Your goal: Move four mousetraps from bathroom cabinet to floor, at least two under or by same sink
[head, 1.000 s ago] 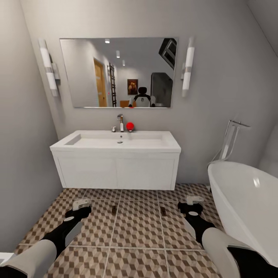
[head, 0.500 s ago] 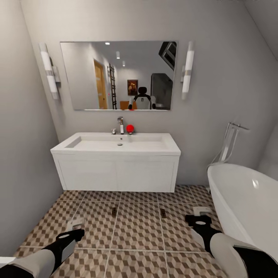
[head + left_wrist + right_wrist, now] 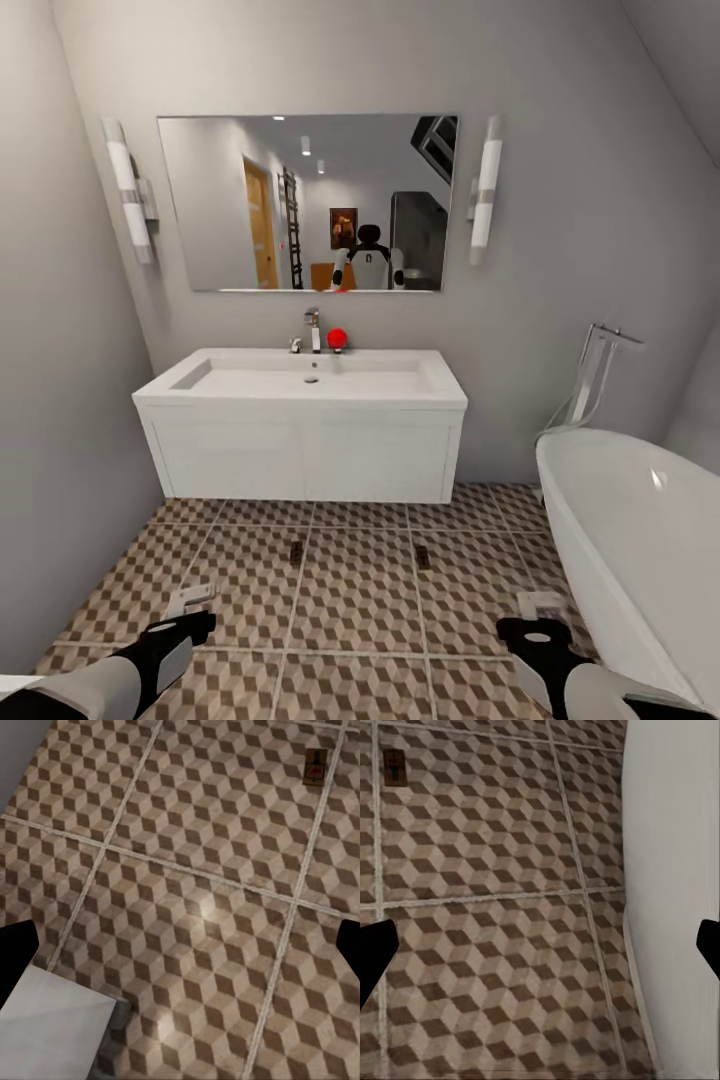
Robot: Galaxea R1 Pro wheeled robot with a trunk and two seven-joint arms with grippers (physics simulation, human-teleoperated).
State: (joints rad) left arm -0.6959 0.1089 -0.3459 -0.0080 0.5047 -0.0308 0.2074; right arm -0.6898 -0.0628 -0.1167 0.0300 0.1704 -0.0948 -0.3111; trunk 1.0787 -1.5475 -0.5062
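We face a grey wall with a wide mirror point(image 3: 308, 202) flanked by two tube lamps. Below it is the sink point(image 3: 305, 378), a white basin with a chrome tap point(image 3: 314, 330) and a small red ball point(image 3: 337, 338) beside the tap, set on a white vanity point(image 3: 305, 450). A white bathtub point(image 3: 640, 545) fills the corner to our right of the vanity, with a chrome filler point(image 3: 597, 372) rising behind it.

The floor point(image 3: 355, 605) is tiled in brown, beige and grey cubes with pale grout. Two mousetraps lie flat on it just in front of the vanity, apart from each other: one point(image 3: 296, 551) toward our left, the other point(image 3: 423, 557) toward our right. Neither is touched by anything. From our left wrist we see a trap point(image 3: 316, 766) well away across the tiles; from our right wrist another point(image 3: 393, 766) far off, with the tub wall point(image 3: 675, 892) close alongside.

Our left gripper point(image 3: 188, 600) hangs low over the tiles, well short of the traps, as does our right gripper point(image 3: 541, 606), near the tub. In both wrist views the dark fingertips point(image 3: 15, 956) sit at opposite edges of the picture, so both jaws are spread wide, with nothing held between them.
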